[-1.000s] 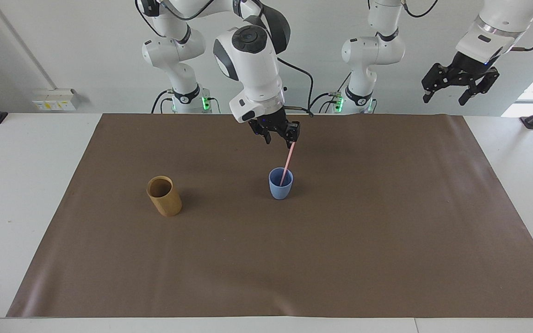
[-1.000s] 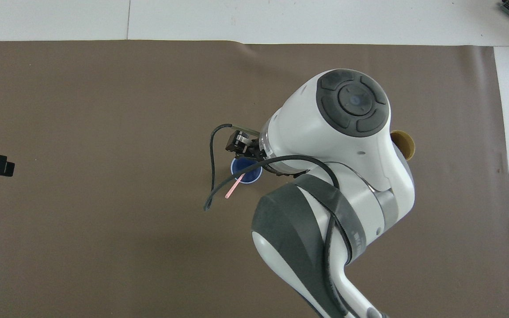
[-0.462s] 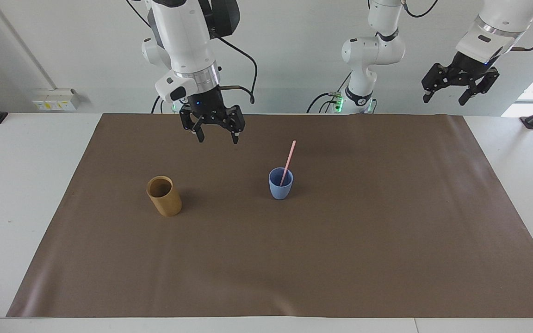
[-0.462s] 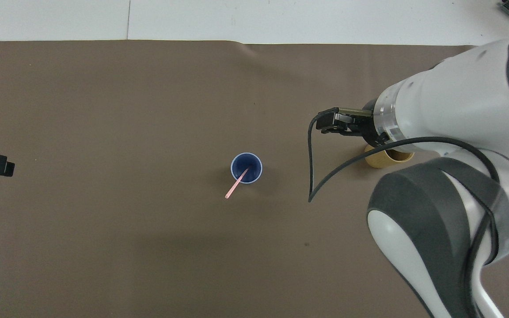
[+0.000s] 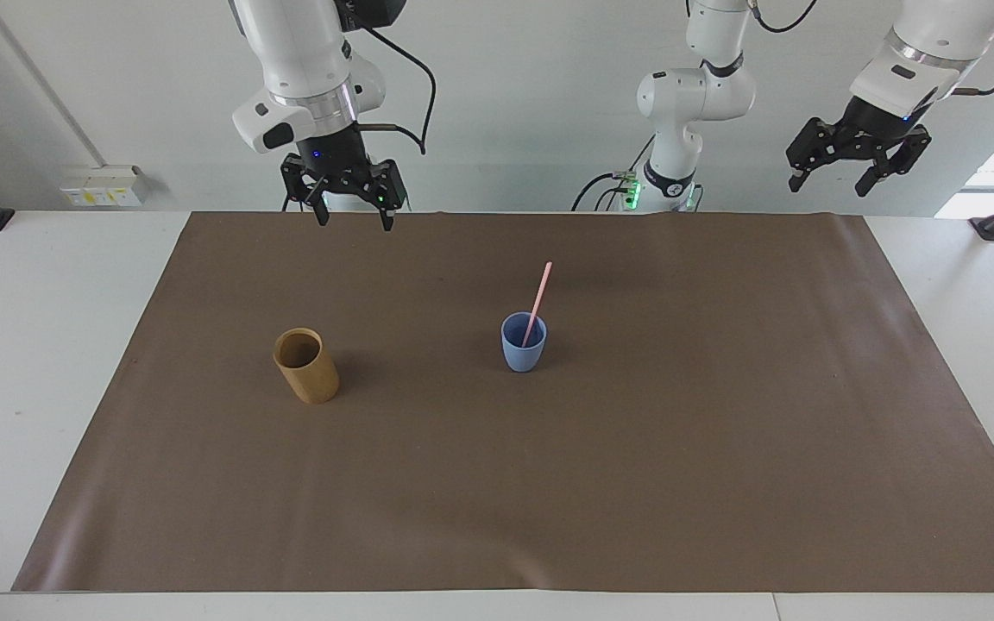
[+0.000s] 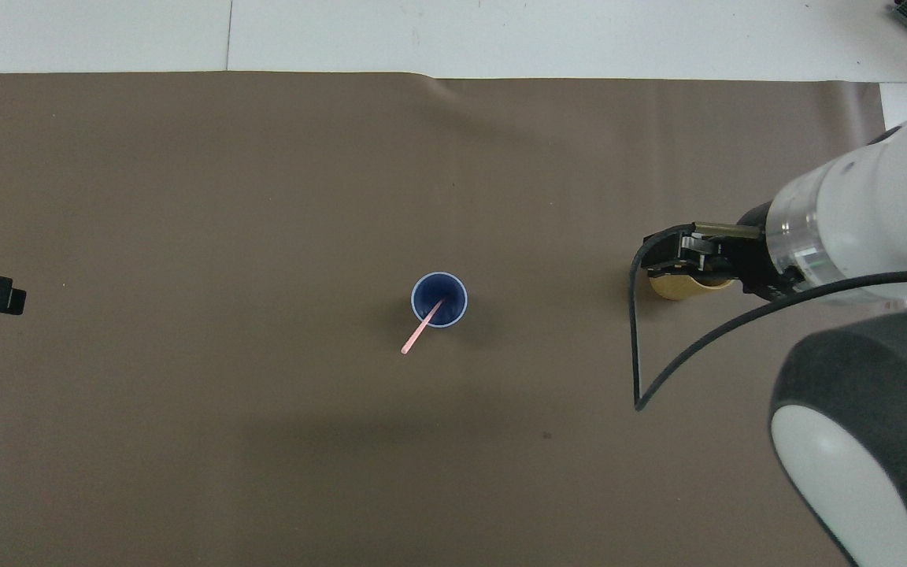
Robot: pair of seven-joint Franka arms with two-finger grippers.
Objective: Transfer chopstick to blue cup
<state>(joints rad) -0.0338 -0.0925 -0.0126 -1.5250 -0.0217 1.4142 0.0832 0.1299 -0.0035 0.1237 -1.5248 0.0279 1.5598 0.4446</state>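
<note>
**Chopstick seated in cup; right arm clearing**

The chopstick (image 5: 537, 298) stood in the blue cup (image 5: 523, 343), lower end inside, leaning on the rim, with its free top tipped toward the robots and the left arm's end of the table. Nothing touched it. The right gripper (image 5: 347, 210) hung empty, fingers spread, high over the mat, well apart from the cup and toward the right arm's end. From overhead it covered part of the tan holder (image 5: 306, 365), which stood beside the cup toward that end. The left gripper (image 5: 859, 168) waited, fingers spread, raised off the mat at the left arm's end.

Judgement: placing looked done. To finish well, the right arm should retreat high, away from the cup, trailing cable (image 6: 642, 346) clear of the leaning stick.
</note>
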